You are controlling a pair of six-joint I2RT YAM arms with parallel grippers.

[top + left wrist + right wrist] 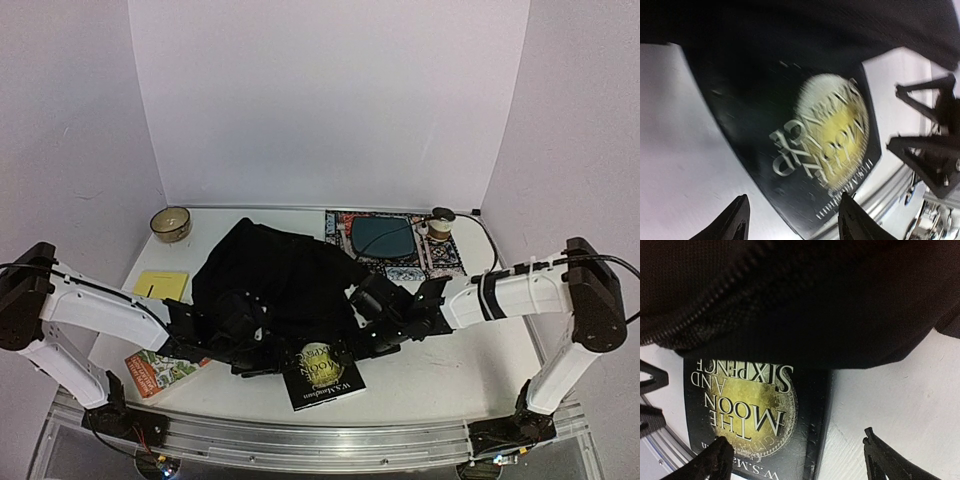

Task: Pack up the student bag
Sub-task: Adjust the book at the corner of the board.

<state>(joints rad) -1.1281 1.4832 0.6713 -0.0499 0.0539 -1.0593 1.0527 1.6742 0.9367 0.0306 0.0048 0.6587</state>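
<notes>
Left fingers (738,223) apart, nothing clamped between them, hanging just above the near end of a black book (805,150). Right fingers (716,463) spread wider, likewise gripping nothing, poised over the same book (755,405) from the other side. In the left wrist view, right fingers (930,150) close by at the book's right edge.

On the cover, white lettering across a gold coin: "THE MOON AND SIXPENCE". Below it, in the top view, "W.S.Maugham". Sharp in the right wrist view, blurred in the left.

Far end of the book (325,375) tucked under the near edge of the student bag (270,275). Black fabric filling the top of both wrist views (790,30) (790,290), with a zipper (715,295) running along its rim. Bag slumped in a soft heap at the middle of the white desk (440,370), between the two arms.

Further out:
- to the left, a yellow pad (160,285) and a colourful book (160,370), its title too small to read
- at the back left, a bowl (171,223)
- at the back right, a patterned mat (440,255)
</notes>
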